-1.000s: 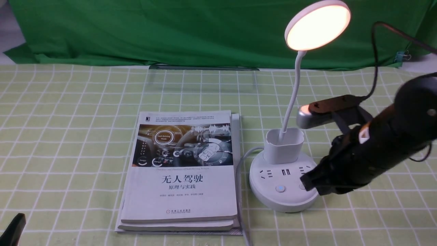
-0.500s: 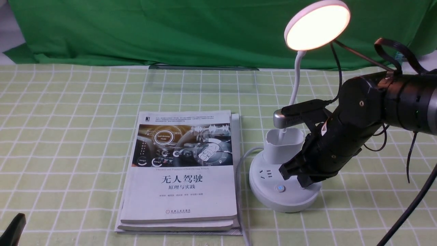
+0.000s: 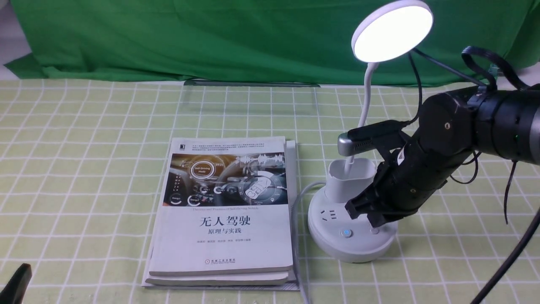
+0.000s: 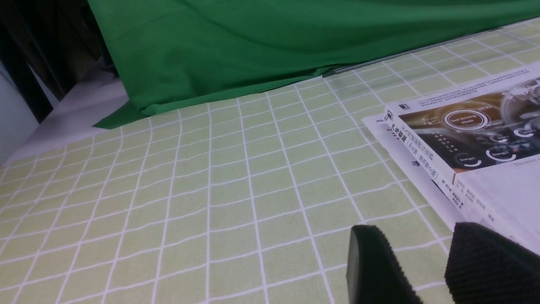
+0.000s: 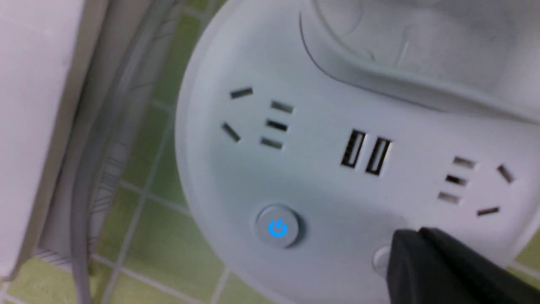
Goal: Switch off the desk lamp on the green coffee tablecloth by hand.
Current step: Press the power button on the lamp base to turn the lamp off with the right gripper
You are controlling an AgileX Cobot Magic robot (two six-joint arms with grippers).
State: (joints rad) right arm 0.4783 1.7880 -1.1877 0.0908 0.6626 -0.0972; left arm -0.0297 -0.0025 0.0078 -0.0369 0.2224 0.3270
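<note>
The white desk lamp stands on the pale green grid tablecloth (image 3: 84, 169). Its disc head (image 3: 393, 30) looks bright white. Its round base (image 3: 333, 247) has sockets, a blue-lit power button (image 3: 346, 233) and a plain second button (image 3: 373, 231). My right gripper (image 3: 371, 221) is shut, and its tips hover just above the second button (image 5: 382, 257), as the right wrist view (image 5: 407, 242) shows, beside the blue button (image 5: 277, 228). My left gripper (image 4: 415, 230) is open and empty, low over the cloth at the front left (image 3: 17, 283).
A stack of books (image 3: 223, 211) lies left of the lamp base, also in the left wrist view (image 4: 476, 143). The lamp's grey cable (image 3: 295, 219) runs between books and base toward the front edge. A dark green backdrop (image 3: 211, 38) hangs behind.
My right arm swung in from the right over the lamp base, and its shut tips came down onto the second button. The disc's glow went from warm orange to white.
</note>
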